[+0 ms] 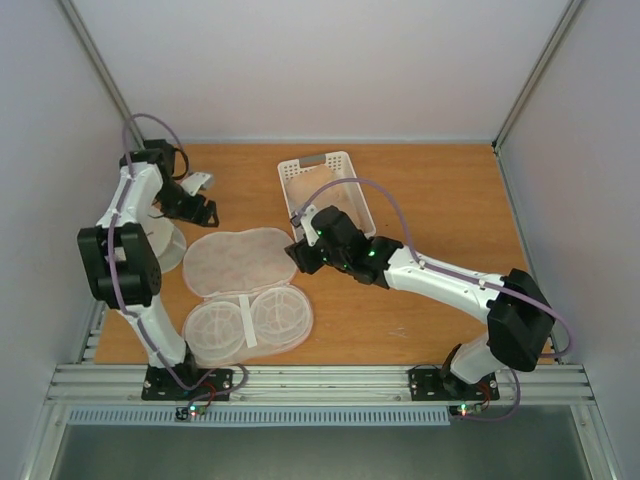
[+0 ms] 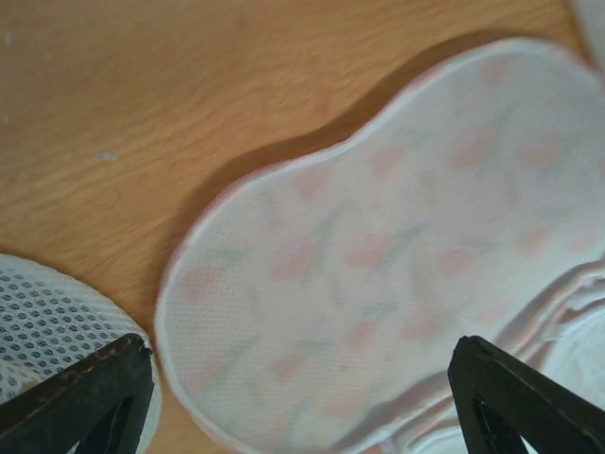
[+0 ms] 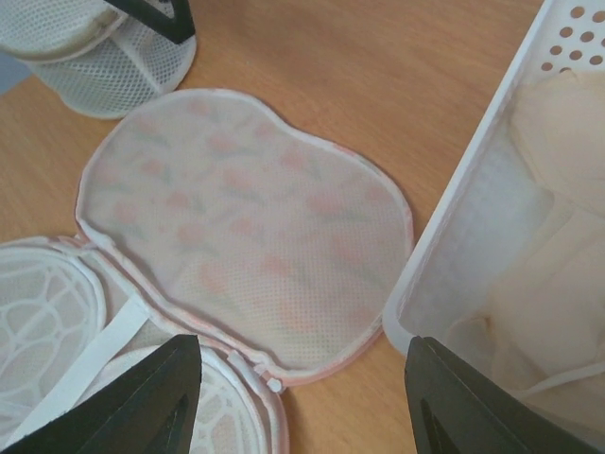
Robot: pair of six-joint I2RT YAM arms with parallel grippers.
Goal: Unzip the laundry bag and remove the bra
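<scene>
- The laundry bag [image 1: 245, 292] lies unzipped and spread flat on the left of the table, near the front edge. Its patterned half [image 3: 246, 236] is farther from the arm bases and its mesh-lined half [image 1: 250, 322] nearer to them.
- The bra [image 3: 558, 246] sits inside the white basket [image 1: 318, 160], just right of the bag, so removal looks done in my judgement.
- The left gripper [image 2: 301, 352] hangs over the patterned half with its jaws spread wide and nothing between them.
- The right gripper [image 3: 302, 345] hovers over the gap between bag and basket, jaws apart, holding nothing.
- The step in hand looks like moving the open left gripper into place to close its jaws. The right gripper should rise straight up before swinging away, so that neither finger hooks the basket rim or the zip edge below it.
- The left gripper should likewise stay high while travelling, or a fingertip could drag the light patterned half.
- It should also keep clear of the round mesh pouch [image 3: 104, 66] beside it.
- Count: 1 laundry bag in 2 joined halves, 1 bra, 1 basket, 1 round mesh pouch, 2 grippers.
</scene>
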